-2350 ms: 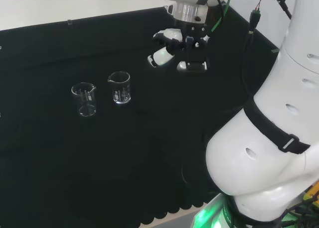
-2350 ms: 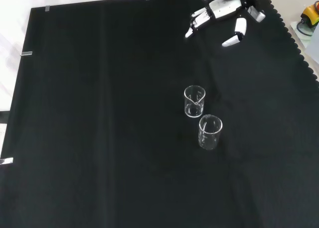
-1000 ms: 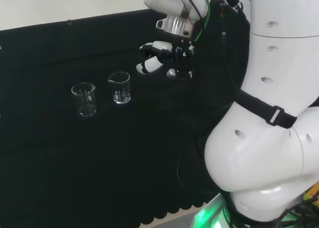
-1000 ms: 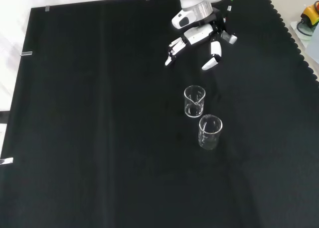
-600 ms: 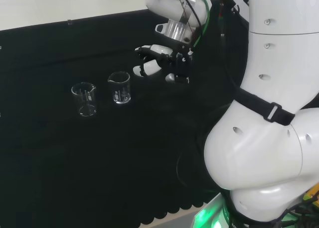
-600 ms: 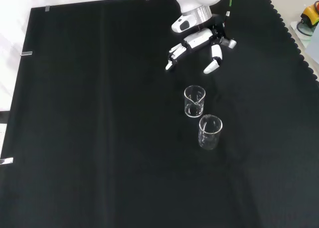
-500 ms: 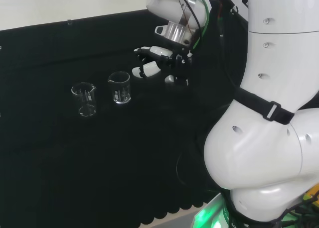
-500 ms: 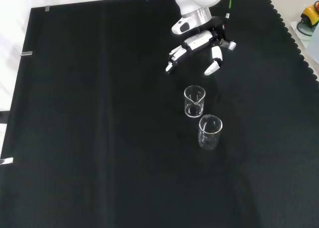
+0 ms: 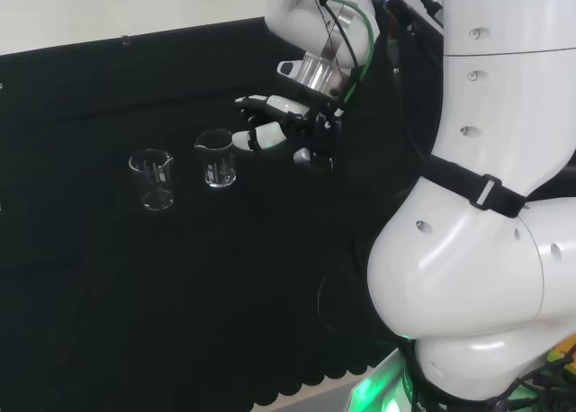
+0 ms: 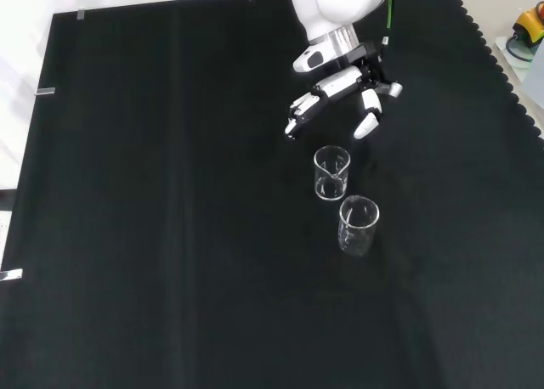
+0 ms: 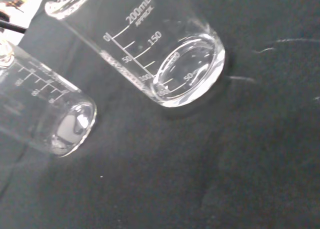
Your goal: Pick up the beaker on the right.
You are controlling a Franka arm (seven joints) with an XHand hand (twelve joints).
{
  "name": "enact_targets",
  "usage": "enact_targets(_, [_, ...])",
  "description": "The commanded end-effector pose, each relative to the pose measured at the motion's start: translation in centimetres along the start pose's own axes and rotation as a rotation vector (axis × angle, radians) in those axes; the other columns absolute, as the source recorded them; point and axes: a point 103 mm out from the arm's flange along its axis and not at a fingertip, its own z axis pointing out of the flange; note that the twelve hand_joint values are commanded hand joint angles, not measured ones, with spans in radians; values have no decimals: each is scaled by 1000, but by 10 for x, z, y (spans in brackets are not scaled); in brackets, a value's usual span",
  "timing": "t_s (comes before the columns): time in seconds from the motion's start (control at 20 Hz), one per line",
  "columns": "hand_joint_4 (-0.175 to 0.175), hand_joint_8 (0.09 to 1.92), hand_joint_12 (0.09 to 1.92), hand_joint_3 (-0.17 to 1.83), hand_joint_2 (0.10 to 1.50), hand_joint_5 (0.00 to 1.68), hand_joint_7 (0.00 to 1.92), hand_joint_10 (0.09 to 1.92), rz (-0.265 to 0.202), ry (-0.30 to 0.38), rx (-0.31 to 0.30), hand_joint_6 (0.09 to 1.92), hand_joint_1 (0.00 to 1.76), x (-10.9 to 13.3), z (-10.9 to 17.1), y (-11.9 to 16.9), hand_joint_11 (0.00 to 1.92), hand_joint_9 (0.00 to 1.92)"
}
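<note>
The robot hand (image 9: 286,129) hangs over the black worktop (image 10: 170,236) with its fingers (image 10: 299,117) spread and only slightly bent — open, holding nothing. In the head view its fingertips point left toward the nearer beaker (image 9: 216,158), just beside its rim, with no dark cloth showing between the closest tip and the glass. The other beaker (image 9: 153,179) stands past that one, farther from the robot hand on the same line.

The front view sorts out the layout better. There the robot hand (image 10: 340,87) comes down from the top of the view and the two beakers sit one below the other: the nearer beaker (image 10: 331,172) is just under the fingers and thumb (image 10: 365,121), and the other beaker (image 10: 358,225) is a bit lower and to the right, close to the first but with a gap. Both are upright and look empty. This view also shows the fingers on one side and the thumb on the other, with the nearer beaker's rim roughly under the space between them — the head view can't show that, since everything lines up sideways.

The wrist view gives the close-up: the nearer beaker (image 11: 165,59) is big in it, white graduation marks running along its clear wall and its round base flat on the cloth, and the other beaker (image 11: 45,119) is beside it, apart.
</note>
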Motion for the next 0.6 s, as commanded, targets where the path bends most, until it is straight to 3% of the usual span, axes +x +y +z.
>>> enact_targets(0.05, [-34, 578, 1184, 997, 354, 165, 192, 654, -69, 148, 1, 87, 613, 2, 10, 9, 0, 285])
enact_targets(0.6, [-44, 614, 1202, 1098, 353, 306, 275, 617, -123, 202, -8, 87, 779, 2, 19, 14, 0, 357])
